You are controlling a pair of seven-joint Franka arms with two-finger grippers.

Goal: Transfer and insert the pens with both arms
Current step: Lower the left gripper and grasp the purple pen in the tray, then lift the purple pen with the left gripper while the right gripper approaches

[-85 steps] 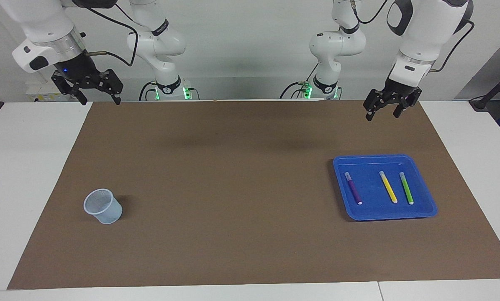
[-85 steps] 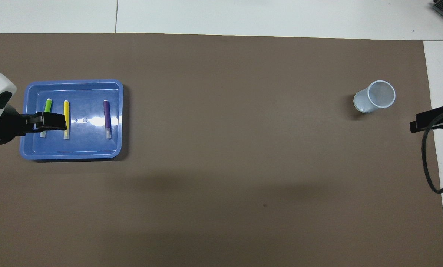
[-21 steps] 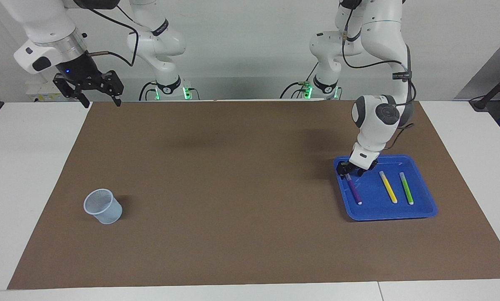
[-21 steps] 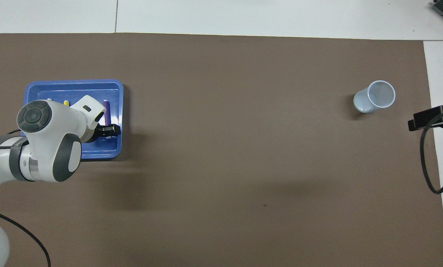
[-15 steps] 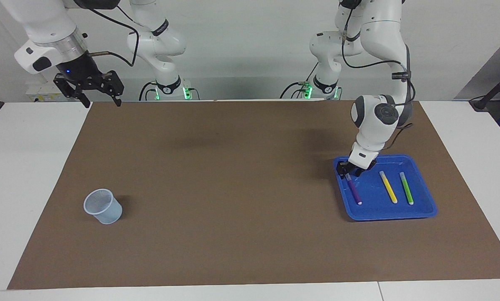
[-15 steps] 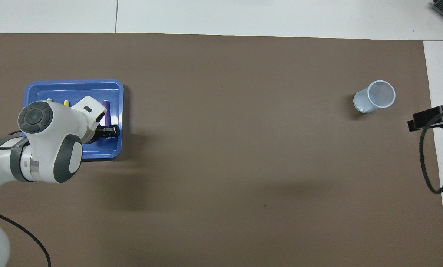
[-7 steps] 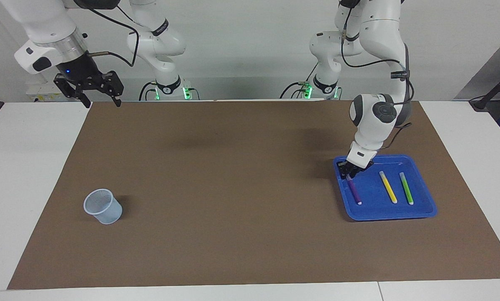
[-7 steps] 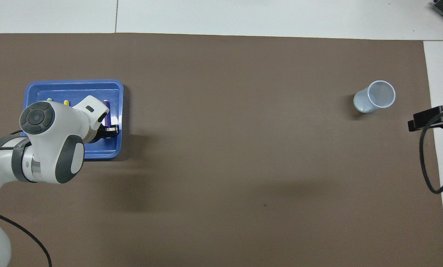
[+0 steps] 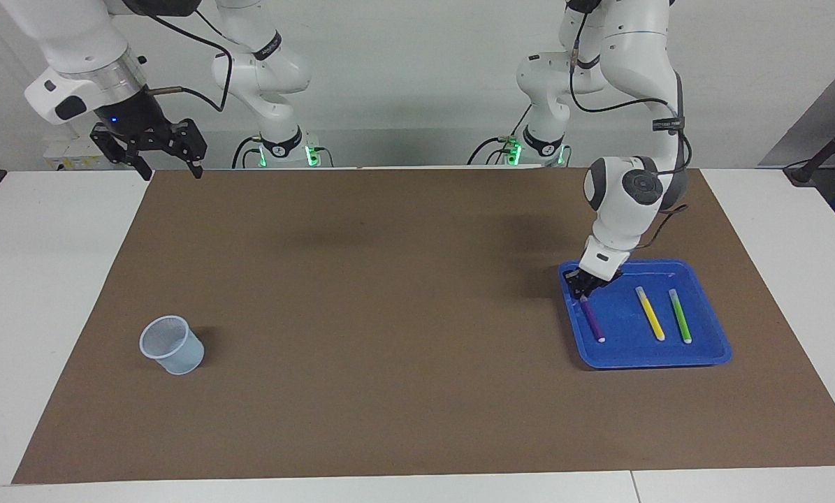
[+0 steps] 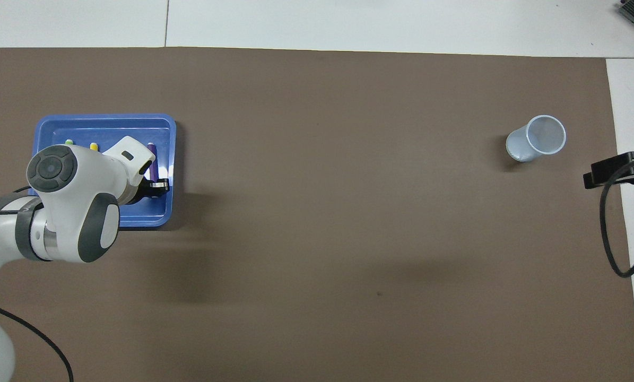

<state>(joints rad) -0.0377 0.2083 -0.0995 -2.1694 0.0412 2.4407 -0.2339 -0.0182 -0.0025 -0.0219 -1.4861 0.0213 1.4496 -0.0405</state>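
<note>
The purple pen lies in the blue tray at the left arm's end of the brown mat, in the part of the tray nearest the middle of the table. My left gripper is down on its end nearer the robots, fingers closed around it; the pen looks to rest on the tray floor, though my wrist hides the grip from overhead. Beside it lie 2 more pens, the yellow pen and then the green pen, all roughly parallel and apart. A clear plastic cup stands upright at the right arm's end of the mat. My right gripper waits open, raised over the mat's edge by its base.
</note>
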